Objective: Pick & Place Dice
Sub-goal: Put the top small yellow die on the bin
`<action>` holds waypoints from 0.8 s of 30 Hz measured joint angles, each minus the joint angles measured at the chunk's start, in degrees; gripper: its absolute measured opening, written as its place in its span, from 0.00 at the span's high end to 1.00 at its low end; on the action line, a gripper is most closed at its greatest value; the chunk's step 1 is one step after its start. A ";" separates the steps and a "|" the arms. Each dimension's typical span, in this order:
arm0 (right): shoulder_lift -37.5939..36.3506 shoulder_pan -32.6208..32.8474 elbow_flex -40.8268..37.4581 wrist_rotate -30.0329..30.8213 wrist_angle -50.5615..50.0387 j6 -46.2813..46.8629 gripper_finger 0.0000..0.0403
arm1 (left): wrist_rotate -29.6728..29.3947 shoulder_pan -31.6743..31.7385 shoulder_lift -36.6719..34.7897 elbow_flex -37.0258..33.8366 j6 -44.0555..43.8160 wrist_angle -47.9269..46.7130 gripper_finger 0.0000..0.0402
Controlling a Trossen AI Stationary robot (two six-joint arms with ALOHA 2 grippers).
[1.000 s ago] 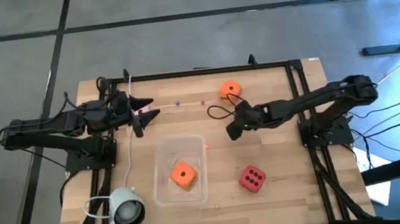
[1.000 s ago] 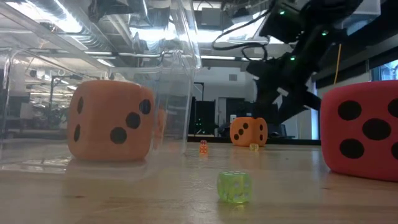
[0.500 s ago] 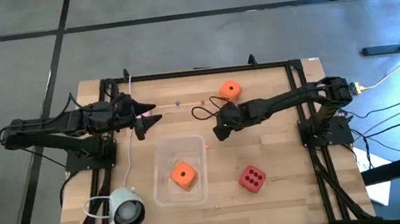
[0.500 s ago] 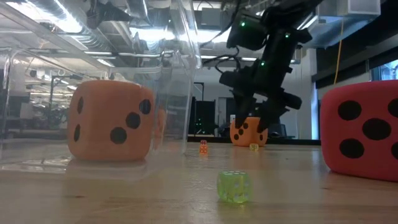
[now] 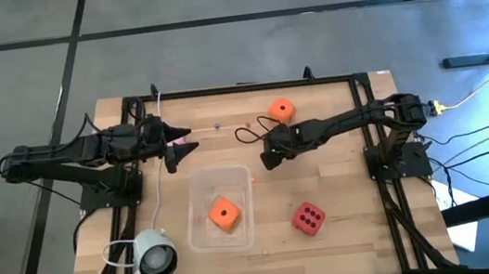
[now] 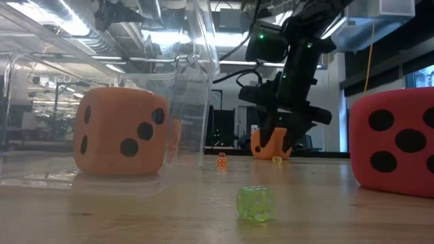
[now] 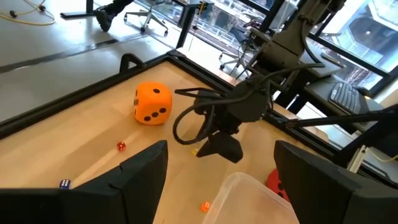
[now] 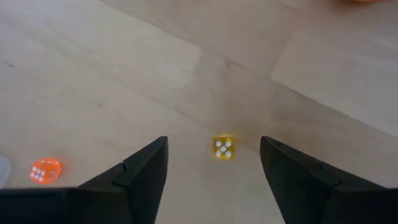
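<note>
My right gripper point(image 5: 266, 162) points steeply down over the table's middle, open. In the right wrist view its fingers stand on either side of a tiny yellow die point(image 8: 223, 147) lying on the wood, without touching it. A tiny orange die point(image 8: 45, 170) lies beside it. A large orange die point(image 5: 280, 110) rests on the table toward the far edge. Another orange die point(image 5: 224, 214) sits inside the clear container point(image 5: 196, 185). A red die point(image 5: 308, 218) rests near the front right. My left gripper point(image 5: 187, 144) hovers open at the far left.
A tiny green die point(image 6: 255, 203) lies near the table's front edge, and more tiny dice point(image 7: 120, 146) are scattered toward the far side. A white round device point(image 5: 152, 258) with a cable stands at the front left. A dark frame point(image 5: 239, 88) edges the table.
My right gripper has moved toward the table's left, nearer the clear container, sunk a little and tipped to point more steeply down; in the low view it now stands in front of the far orange die. No die has moved.
</note>
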 joint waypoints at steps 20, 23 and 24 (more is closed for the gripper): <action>4.20 -0.32 0.03 -2.43 0.46 -1.44 0.44 | 0.93 0.01 0.00 0.00 -0.42 0.24 0.28; 4.55 -0.32 0.11 -2.32 0.44 -1.19 0.44 | 0.93 0.00 0.00 0.00 -0.40 0.41 0.28; 4.55 -0.30 0.11 -2.12 0.48 -1.17 0.44 | 0.93 0.00 0.00 0.00 -0.40 0.44 0.28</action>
